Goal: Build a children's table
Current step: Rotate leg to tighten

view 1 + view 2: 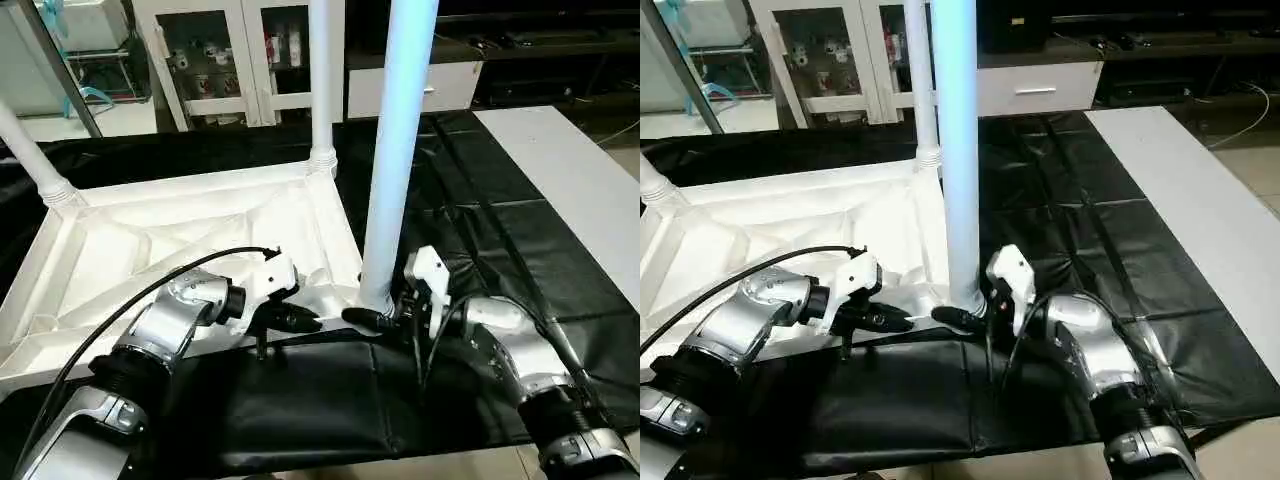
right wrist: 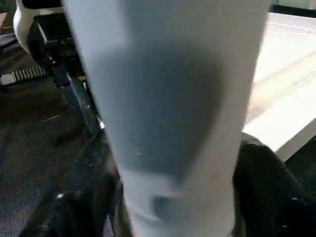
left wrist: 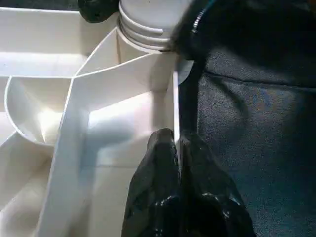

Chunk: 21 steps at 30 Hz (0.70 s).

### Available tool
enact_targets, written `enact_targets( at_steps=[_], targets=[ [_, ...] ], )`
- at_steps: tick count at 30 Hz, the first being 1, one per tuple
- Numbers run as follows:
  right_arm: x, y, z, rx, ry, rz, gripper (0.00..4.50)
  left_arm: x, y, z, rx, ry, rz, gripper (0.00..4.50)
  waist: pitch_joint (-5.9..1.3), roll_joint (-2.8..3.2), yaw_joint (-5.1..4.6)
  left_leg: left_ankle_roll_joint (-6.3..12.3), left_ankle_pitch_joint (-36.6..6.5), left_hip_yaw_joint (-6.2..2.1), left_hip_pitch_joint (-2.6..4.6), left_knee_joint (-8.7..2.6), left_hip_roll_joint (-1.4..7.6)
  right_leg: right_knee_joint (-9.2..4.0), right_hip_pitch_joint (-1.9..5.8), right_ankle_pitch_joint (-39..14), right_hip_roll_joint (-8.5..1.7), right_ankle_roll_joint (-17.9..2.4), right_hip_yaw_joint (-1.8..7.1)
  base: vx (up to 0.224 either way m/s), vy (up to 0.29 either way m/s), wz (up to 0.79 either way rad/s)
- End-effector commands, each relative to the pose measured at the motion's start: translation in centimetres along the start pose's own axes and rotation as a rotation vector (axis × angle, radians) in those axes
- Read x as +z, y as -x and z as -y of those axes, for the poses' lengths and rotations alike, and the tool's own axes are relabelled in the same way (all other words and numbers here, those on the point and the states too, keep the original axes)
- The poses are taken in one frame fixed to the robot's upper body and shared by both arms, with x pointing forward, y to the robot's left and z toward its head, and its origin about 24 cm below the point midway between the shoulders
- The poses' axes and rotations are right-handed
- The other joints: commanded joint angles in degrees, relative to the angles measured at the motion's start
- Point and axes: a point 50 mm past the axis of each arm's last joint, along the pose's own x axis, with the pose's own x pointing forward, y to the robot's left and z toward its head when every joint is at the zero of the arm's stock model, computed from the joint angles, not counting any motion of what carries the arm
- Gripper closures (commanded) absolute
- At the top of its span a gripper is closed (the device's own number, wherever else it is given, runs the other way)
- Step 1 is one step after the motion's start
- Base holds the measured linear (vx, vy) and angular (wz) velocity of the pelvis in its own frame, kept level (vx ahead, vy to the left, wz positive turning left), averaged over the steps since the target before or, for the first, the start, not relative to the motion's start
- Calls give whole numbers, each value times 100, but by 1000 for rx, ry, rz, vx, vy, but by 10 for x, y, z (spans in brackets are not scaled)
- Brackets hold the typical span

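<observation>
**Mia:** Shut tight, that's the left gripper (image 1: 300, 322). Its two black fingers (image 3: 168, 187) are closed on the tabletop's thin rim. It sits right at the near rim of the tabletop (image 1: 150, 250), beside the near leg (image 1: 395, 150).

**Ben:** Where's the little table?

**Mia:** Upside down on the black work table (image 1: 480, 240). You can see the ribs on its underside. The near leg stands up in the corner socket (image 1: 372, 298). Past it, the far leg (image 1: 321, 80) stands in the next corner. Way over on the left side another leg (image 1: 30, 155) leans out of its corner.

**Ben:** And the right gripper (image 1: 975, 318)?

**Mia:** It's on the other side of the near leg, down low by the socket. One finger sits on each side of the leg, so the jaws go around it. I can't tell if they are squeezing it or just close.

**Ben:** What could go wrong?

**Mia:** I think the leg might not be pushed all the way in. If the right gripper lets go too soon, or bumps it sideways, the leg could tip and pop out. The tabletop could slide on the slippery black cover too, if the left gripper pushes the rim.
</observation>
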Motion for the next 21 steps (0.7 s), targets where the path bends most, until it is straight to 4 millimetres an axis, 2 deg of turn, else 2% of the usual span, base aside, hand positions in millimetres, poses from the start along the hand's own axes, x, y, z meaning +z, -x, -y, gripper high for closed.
enact_targets(
  at_steps=[1, 5, 14, 15, 16, 17, 18, 19, 20, 21],
  targets=[
    [2, -2, -1, 26, 4, -7, 149, -1, -3, 4, -41, -6, -23, 450, -343, -79, -8, 371, -1211, -187, 122, -399, 396, -421, 225, -1067, -465, -1311, 288, 0, 0, 0],
    [0, -2, -1, 35, 5, -21, 177, -1, -3, 5, -41, -2, -24, 450, -345, -81, 4, 382, -1185, -187, 124, -393, 396, -420, 225, -1067, -463, -1304, 286, 0, 0, 0],
    [-2, -1, 0, 22, 5, -34, 181, -3, -2, 6, -46, 11, -30, 450, -357, -45, 5, 360, -1201, -189, 131, -385, 393, -409, 232, -952, -453, -1340, 280, 0, 0, 0],
    [-3, -1, 3, -22, 9, -40, 181, -3, -3, 5, -37, 14, -27, 450, -358, -15, 5, 341, -1201, -195, 131, -388, 395, -406, 231, -946, -456, -1344, 280, 0, 0, 0],
    [-3, -1, 3, -22, 9, -40, 181, -3, -3, 5, -37, 14, -27, 450, -361, -28, -7, 335, -1208, -191, 130, -386, 389, -408, 232, -925, -449, -1350, 277, 0, 0, 0],
    [-5, -4, 19, -216, -9, -46, 181, -1, -8, 0, 17, 19, -27, 450, -355, -14, -17, 299, -1241, -196, 130, -392, 391, -408, 224, -950, -458, -1362, 281, 0, 0, 0],
    [-7, -5, 24, -299, -26, -48, 181, 0, -10, -4, 60, 26, -31, 450, -327, -24, -70, 209, -1394, -197, 129, -409, 365, -440, 212, -1146, -460, -1382, 278, 0, 0, 0],
    [-9, -6, 32, -417, -63, -48, 182, 2, -14, -12, 136, 36, -37, 450, -310, -26, -107, 73, -1608, -213, 156, -427, 359, -469, 210, -1522, -466, -1317, 275, 0, 0, 0],
    [-9, -6, 32, -422, -65, -49, 182, 2, -14, -12, 140, 36, -37, 450, -310, -26, -107, 73, -1608, -213, 156, -427, 359, -469, 210, -1522, -466, -1317, 275, 0, 0, 0],
    [-11, -9, 35, -498, -108, -44, 183, 6, -18, -21, 230, 46, -40, 450, -304, -37, -152, -28, -1813, -232, 183, -436, 357, -517, 220, -1967, -481, -1170, 279, 0, 0, 0]
  ],
)
